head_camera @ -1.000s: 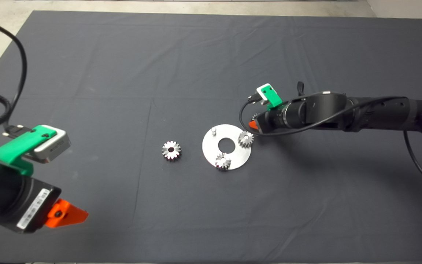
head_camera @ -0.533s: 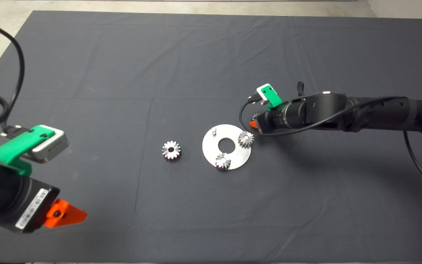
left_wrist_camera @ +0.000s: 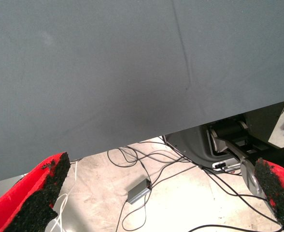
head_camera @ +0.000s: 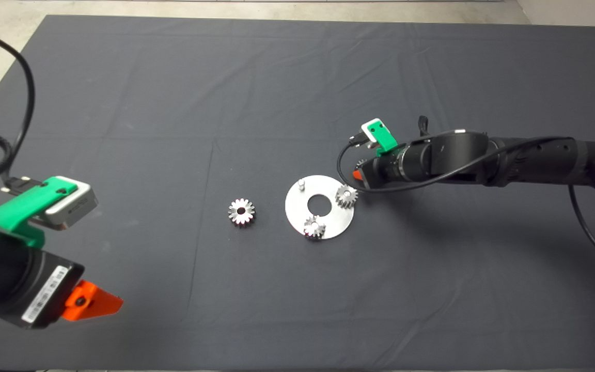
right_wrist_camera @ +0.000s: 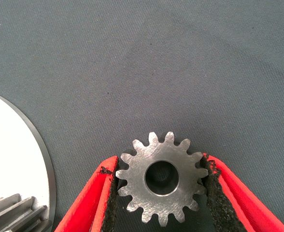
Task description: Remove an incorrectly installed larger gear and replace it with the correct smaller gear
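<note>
Nothing has shifted since earlier frames: right gripper clamps the shiny silver toothed smaller gear just beside the round metal plate, probably picked up from the mat; grey-silver larger gear lies on mat; left gripper parked open

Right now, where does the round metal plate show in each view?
Head: round metal plate mid-mat, beside the right gripper.
Left wrist: not in it.
Right wrist: its edge beside the held gear.
Shared landmark: the plate gear nearest that gripper.
</note>
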Action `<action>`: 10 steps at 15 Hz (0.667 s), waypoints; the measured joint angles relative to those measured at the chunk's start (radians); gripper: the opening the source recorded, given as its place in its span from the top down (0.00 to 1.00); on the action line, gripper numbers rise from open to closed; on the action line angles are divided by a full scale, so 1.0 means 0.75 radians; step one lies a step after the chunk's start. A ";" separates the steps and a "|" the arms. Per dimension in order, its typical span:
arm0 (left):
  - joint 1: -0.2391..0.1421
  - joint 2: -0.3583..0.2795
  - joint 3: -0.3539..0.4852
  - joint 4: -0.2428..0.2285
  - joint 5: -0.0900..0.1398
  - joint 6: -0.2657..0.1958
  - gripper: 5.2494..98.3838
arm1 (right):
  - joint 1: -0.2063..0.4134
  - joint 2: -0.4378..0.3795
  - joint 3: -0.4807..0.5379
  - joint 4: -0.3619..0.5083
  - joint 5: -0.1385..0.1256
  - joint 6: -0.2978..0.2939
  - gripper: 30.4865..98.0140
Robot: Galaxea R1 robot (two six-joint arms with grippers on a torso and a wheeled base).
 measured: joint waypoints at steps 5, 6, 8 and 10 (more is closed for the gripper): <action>0.000 0.000 0.000 0.000 0.000 0.000 0.01 | -0.001 0.005 -0.006 -0.006 -0.001 0.000 0.82; 0.000 0.000 0.000 0.000 -0.001 0.000 0.01 | -0.001 0.008 -0.008 -0.006 -0.002 0.000 0.82; 0.000 -0.001 0.000 -0.003 0.000 0.000 0.01 | -0.001 0.009 -0.011 -0.007 -0.001 0.000 0.83; 0.000 -0.001 0.000 -0.004 -0.001 0.000 0.01 | -0.001 0.015 -0.017 -0.010 -0.002 0.001 0.83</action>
